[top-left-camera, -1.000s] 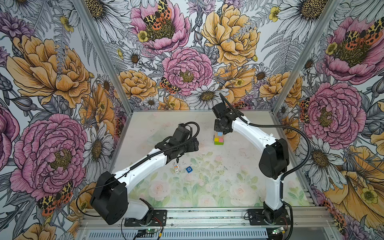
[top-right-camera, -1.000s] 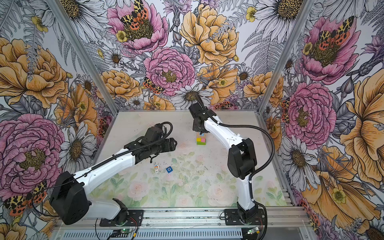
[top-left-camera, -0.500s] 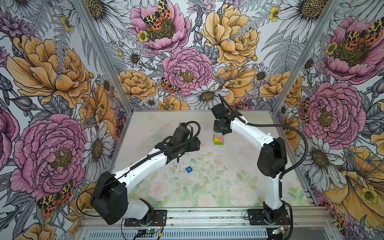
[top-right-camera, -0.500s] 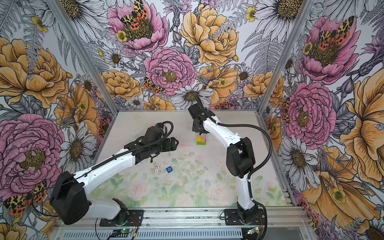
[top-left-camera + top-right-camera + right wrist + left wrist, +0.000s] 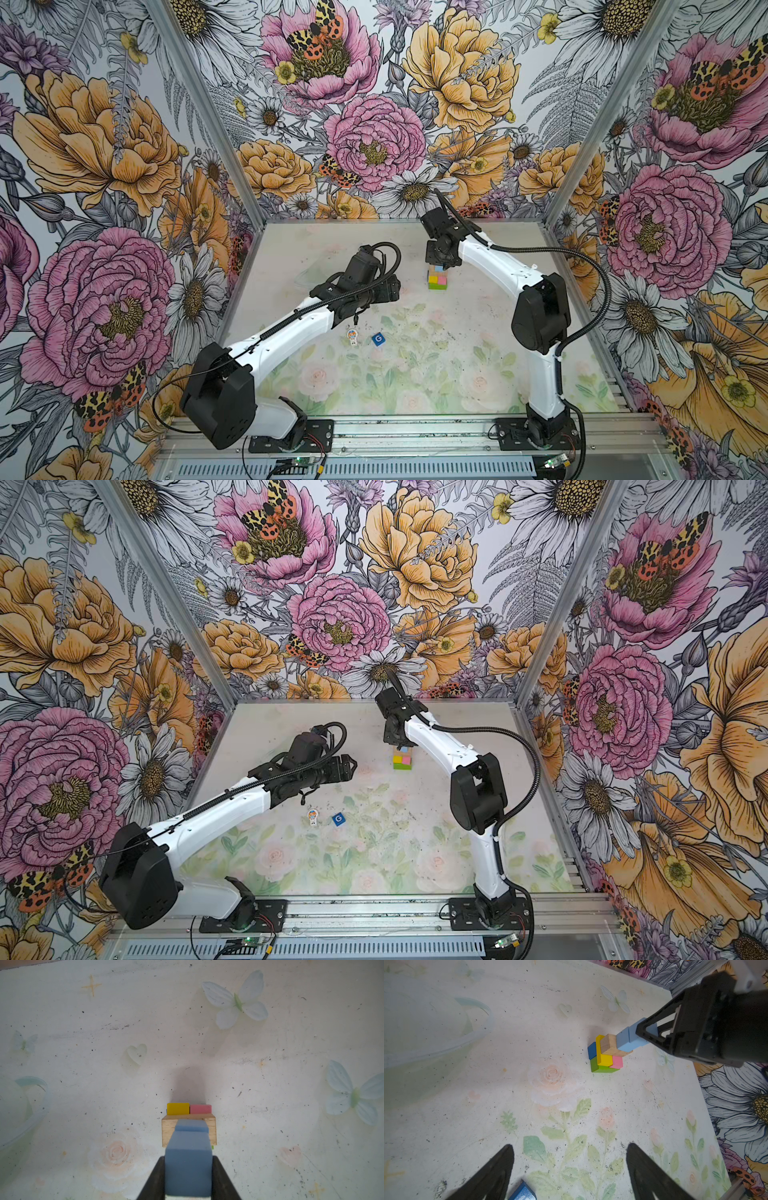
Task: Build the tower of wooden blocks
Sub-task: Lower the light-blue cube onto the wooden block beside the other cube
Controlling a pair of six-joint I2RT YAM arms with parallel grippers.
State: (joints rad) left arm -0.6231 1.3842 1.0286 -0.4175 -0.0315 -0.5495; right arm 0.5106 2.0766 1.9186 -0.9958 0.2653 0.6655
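The pale flowered table (image 5: 478,374) fills the lower middle of both top views. A little left of the centre, the left gripper (image 5: 347,766) hangs above it with jaws spread and nothing between them.

The wood block tower (image 5: 437,279) stands just right of the centre, under the right gripper (image 5: 188,1159). Its jaws pinch a light blue cube (image 5: 633,1040) over a second light blue cube (image 5: 623,1041), which sits on the tan brick (image 5: 168,1130).

I cannot tell if the two cubes already touch. I think the cube should go straight down, with its edges matched to the cube below. Then the jaws should open slowly and lift vertically, because the narrow column may tip.

The white toy figure (image 5: 352,336) and a dark blue block (image 5: 378,338) lie lower in the frame, well apart from the tower.
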